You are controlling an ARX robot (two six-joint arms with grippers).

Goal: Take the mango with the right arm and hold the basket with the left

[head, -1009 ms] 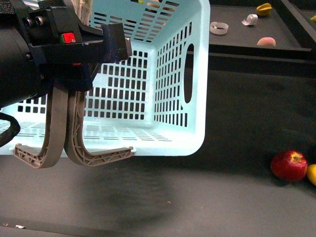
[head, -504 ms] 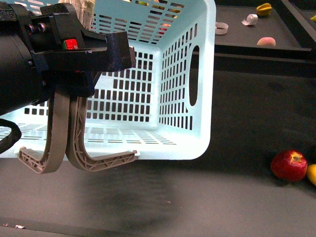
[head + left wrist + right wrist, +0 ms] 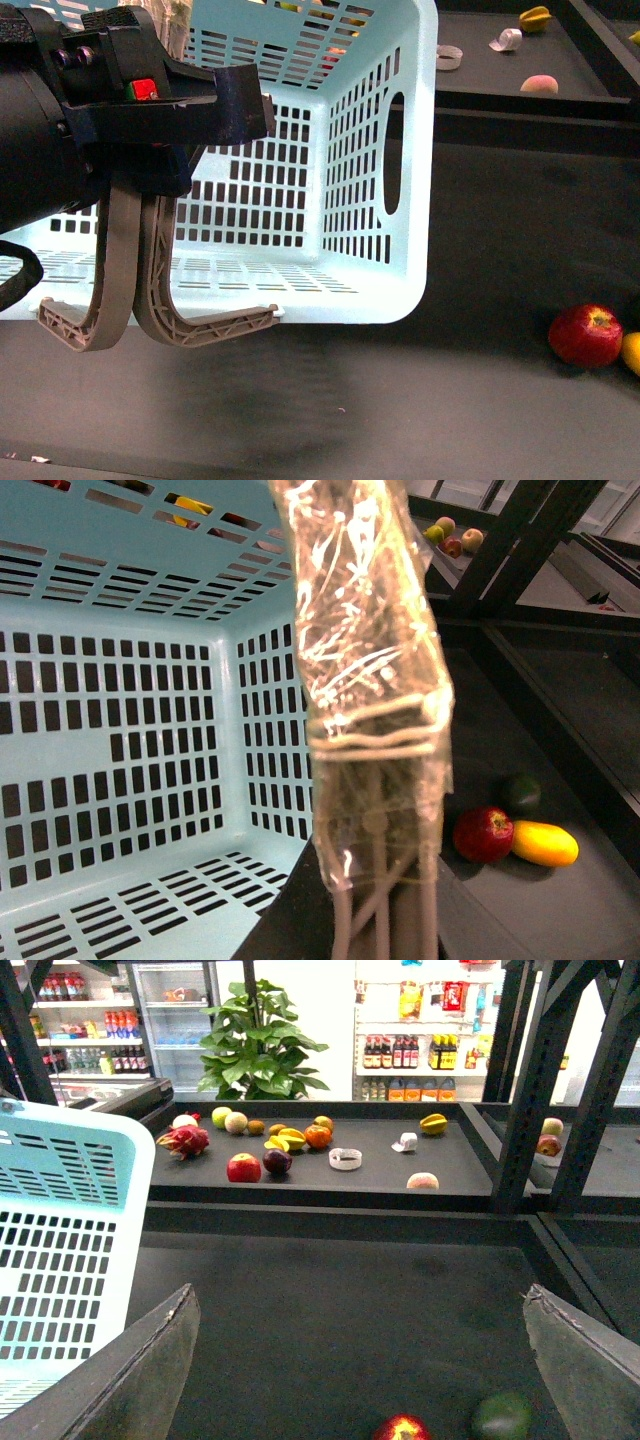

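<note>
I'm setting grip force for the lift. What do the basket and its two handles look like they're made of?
The basket looks like moulded light-blue plastic, smooth and slightly glossy, with thin walls and uniform slots. The handles look like oval cut-outs in the same light-blue plastic. Plastic is likely but not certain.

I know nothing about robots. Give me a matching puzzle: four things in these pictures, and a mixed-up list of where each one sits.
Things
1. light-blue slotted plastic basket
2. round red apple
3. smooth yellow oval mango
4. dark green round fruit

Places
A. cut off at the front view's right edge, beside the apple
B. on the dark surface, between basket and mango
C. close to the apple, outside the front view
D. left of all the fruit, open side facing the front camera

Pairs: 1-D, 2-B, 3-A, 4-C
</note>
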